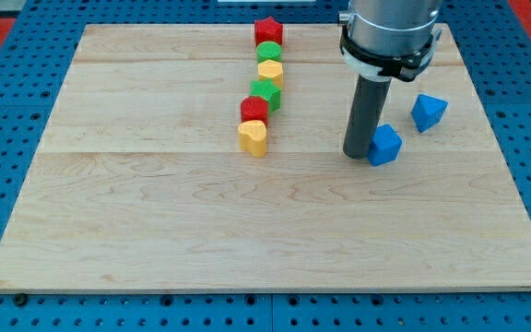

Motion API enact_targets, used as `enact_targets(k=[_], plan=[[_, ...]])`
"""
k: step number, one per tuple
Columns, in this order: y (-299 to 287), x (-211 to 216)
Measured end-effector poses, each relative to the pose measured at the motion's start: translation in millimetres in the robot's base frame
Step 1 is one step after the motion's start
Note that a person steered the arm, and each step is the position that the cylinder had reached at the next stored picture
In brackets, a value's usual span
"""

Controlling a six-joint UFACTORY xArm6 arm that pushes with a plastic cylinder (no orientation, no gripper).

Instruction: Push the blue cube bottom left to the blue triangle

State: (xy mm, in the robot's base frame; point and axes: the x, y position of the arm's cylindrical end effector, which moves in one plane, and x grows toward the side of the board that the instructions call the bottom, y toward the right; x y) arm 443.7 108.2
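Observation:
The blue cube sits on the wooden board right of centre. The blue triangle lies up and to the right of it, a small gap between them. My tip stands on the board just left of the blue cube, touching or nearly touching its left side. The dark rod rises from there to the grey arm body at the view's top.
A column of blocks runs down the middle top of the board: a red star, a green block, a yellow block, a green block, a red block and a yellow heart.

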Motion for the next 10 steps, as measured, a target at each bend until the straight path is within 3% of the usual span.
enact_targets(k=[4, 6, 10], plan=[[38, -11], [45, 29], [69, 6]])
